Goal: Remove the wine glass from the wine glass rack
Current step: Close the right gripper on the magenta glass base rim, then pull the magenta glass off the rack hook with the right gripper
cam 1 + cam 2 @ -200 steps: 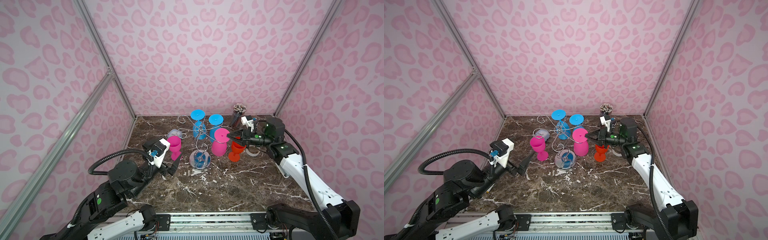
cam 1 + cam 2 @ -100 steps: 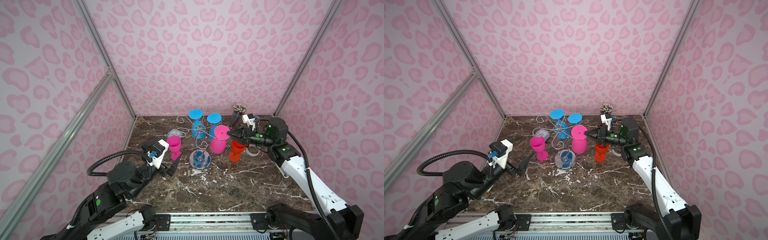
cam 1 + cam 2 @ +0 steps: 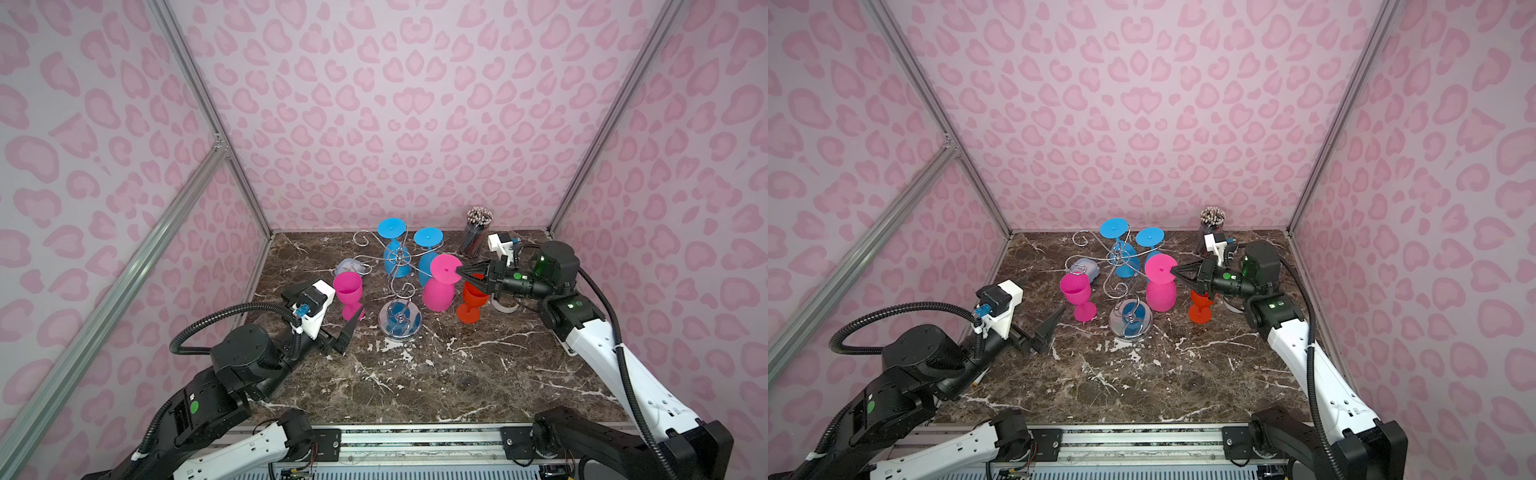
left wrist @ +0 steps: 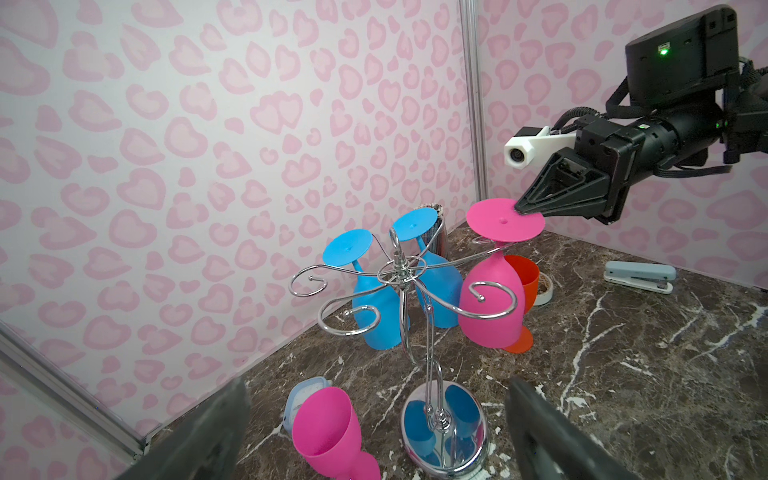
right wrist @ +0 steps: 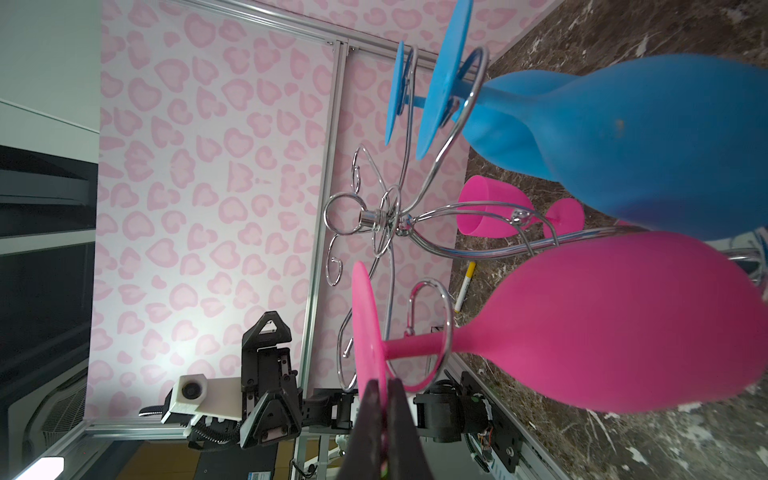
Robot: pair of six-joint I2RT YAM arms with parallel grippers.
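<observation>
The chrome wine glass rack (image 3: 399,286) stands mid-table on its round mirror base (image 3: 1130,321). A pink wine glass (image 3: 438,291) hangs upside down on its right arm, its stem inside the curled loop (image 5: 430,345). My right gripper (image 3: 459,272) is shut on the rim of that glass's foot disc (image 4: 505,220), pinching it edge-on (image 5: 384,386). Two blue glasses (image 3: 395,257) hang at the back of the rack. My left gripper (image 4: 378,384) is open and empty, high above the table in front of the rack's left side, its dark finger (image 3: 350,326) beside an upright pink glass (image 3: 348,291).
An orange glass (image 3: 471,305) stands upright just right of the hanging pink one, under my right gripper. A tape roll (image 3: 505,308), a cup of pencils (image 3: 478,232), a pale stapler (image 4: 640,276) and a grey-blue object (image 3: 347,265) lie around. Pink walls close three sides.
The right arm's wrist has drifted slightly to the right, still gripping the pink foot. The blue glasses on the rack have swayed a touch left. The left arm has not moved.
</observation>
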